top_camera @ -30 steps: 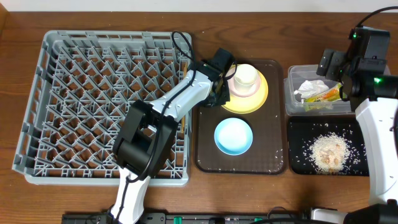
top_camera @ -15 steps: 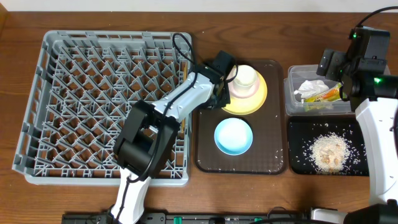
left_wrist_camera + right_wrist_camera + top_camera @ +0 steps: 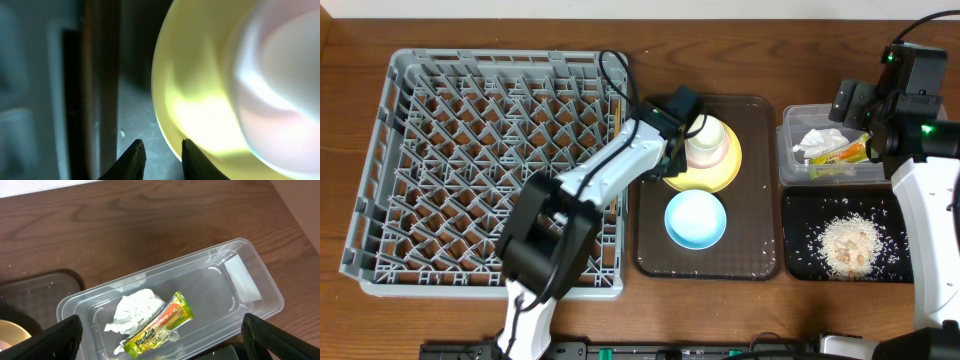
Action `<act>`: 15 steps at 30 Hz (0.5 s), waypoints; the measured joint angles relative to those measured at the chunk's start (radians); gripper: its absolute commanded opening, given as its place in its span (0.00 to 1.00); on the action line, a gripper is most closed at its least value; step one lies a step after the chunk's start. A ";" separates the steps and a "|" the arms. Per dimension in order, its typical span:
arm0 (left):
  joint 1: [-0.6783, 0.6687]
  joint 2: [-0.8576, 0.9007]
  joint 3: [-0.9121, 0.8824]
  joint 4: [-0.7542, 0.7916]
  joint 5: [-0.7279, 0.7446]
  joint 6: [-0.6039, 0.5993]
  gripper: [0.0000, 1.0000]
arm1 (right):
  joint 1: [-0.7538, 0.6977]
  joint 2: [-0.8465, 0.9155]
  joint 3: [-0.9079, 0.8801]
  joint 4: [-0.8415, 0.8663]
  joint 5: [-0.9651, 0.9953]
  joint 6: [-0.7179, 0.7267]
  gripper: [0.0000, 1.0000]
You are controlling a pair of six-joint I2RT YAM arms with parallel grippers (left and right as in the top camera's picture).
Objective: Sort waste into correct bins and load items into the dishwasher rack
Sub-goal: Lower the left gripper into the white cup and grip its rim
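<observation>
The yellow plate (image 3: 720,172) lies on the brown serving tray (image 3: 760,255) with stacked cream cups (image 3: 708,143) on it. My left gripper (image 3: 671,152) is partly open at the plate's left rim. In the left wrist view one fingertip (image 3: 192,156) overlaps the plate (image 3: 200,110) and the other stands over the tray. A light blue bowl (image 3: 695,218) sits in front of the plate. The grey dishwasher rack (image 3: 480,160) fills the left. My right gripper (image 3: 161,319) hangs open over the clear tub (image 3: 240,280), which holds the tissue (image 3: 136,310) and wrapper (image 3: 160,325).
The black tray (image 3: 800,215) at the front right holds a heap of rice crumbs (image 3: 847,245). The clear tub (image 3: 790,160) sits just behind it. Scattered crumbs dot the brown tray's front edge. The left arm reaches over the rack's right side.
The plate with its cups has shifted slightly left and toward the front together with my left gripper. The right arm has not moved.
</observation>
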 measured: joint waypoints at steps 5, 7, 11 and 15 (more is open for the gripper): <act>-0.007 -0.136 0.000 0.037 -0.019 0.034 0.33 | 0.000 0.000 0.000 0.000 0.000 0.000 0.99; -0.021 -0.185 0.000 0.082 -0.023 0.069 0.33 | 0.000 0.000 0.000 0.000 0.000 0.000 0.99; -0.076 -0.238 0.001 0.203 -0.033 0.148 0.29 | 0.000 0.000 0.000 0.000 0.000 0.000 0.99; -0.144 -0.226 0.001 0.324 -0.036 0.229 0.29 | 0.000 0.000 0.000 0.000 0.000 0.000 0.99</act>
